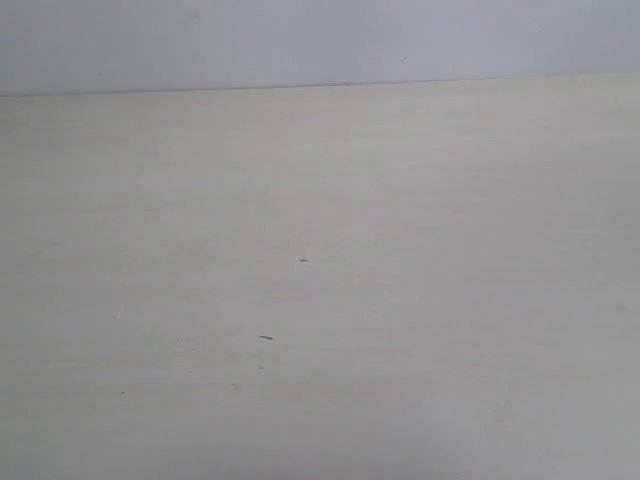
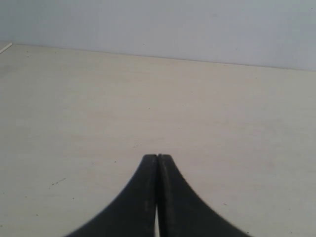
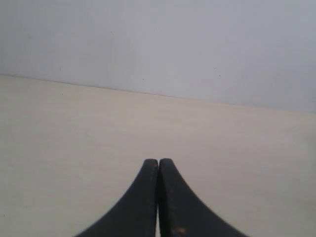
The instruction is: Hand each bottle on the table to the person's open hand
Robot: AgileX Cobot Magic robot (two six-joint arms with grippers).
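The pale beige table [image 1: 320,300] fills the exterior view, with only tiny dark specks on it. No bottles show in any view, and the person's open hand is out of view too. Neither arm appears in the exterior view. In the left wrist view my left gripper [image 2: 157,156] is shut, its black fingers pressed together with nothing between them, above bare table [image 2: 98,108]. In the right wrist view my right gripper [image 3: 158,160] is likewise shut on nothing, over the table [image 3: 74,128].
A plain grey-white wall [image 1: 320,40] rises behind the table's far edge. A thin pale strip [image 2: 5,48] shows at the table's corner in the left wrist view.
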